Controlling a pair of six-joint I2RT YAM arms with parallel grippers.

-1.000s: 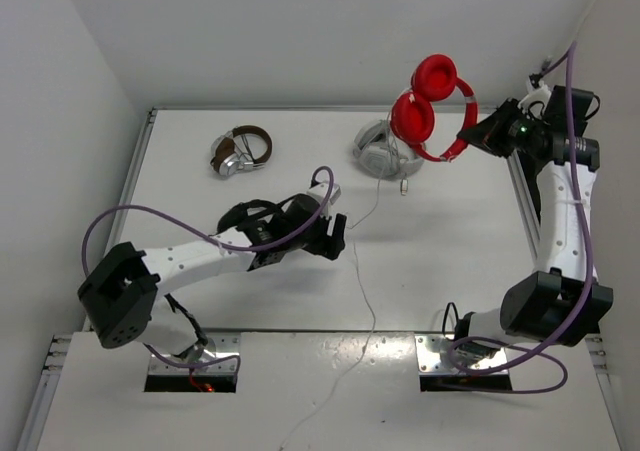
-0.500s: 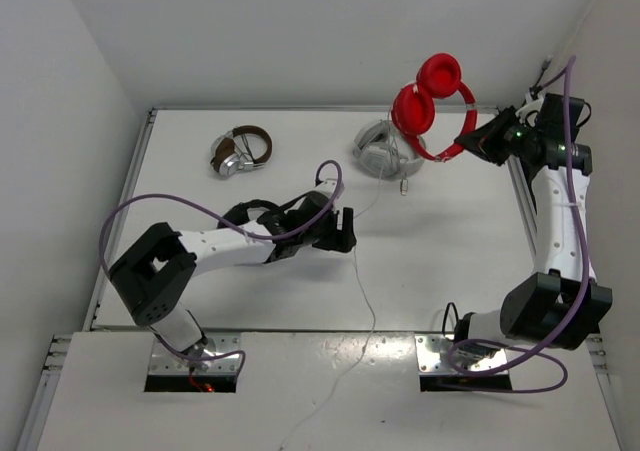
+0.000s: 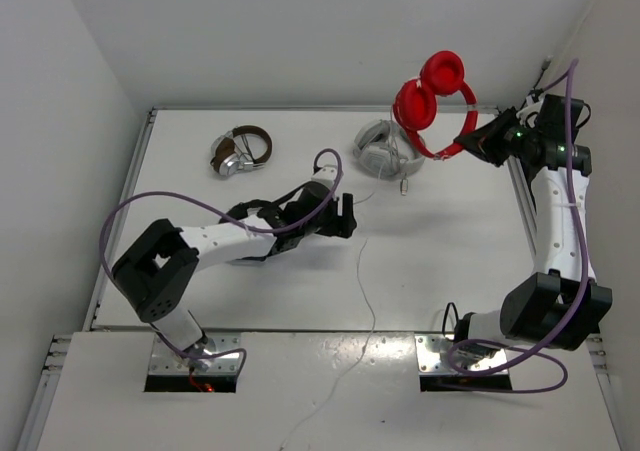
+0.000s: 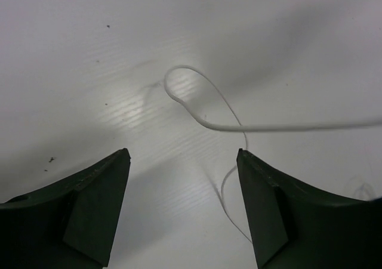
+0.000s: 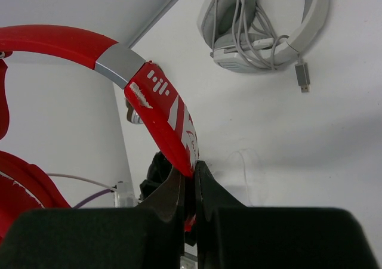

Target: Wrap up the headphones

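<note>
The red headphones hang in the air at the back right, held by the headband. My right gripper is shut on the headband's middle. Their thin white cable drops to the table and trails toward the near edge. My left gripper is open at mid-table, low over the cable. In the left wrist view the cable makes a small loop just ahead of the open gripper and passes close to the right finger.
A white/grey pair of headphones with a wound cable and USB plug lies under the red pair. A brown and silver pair lies at the back left. White walls enclose the table on the left, back and right.
My left gripper has moved right and toward the back, up to the cable. The red headphones still hang in my right gripper.
</note>
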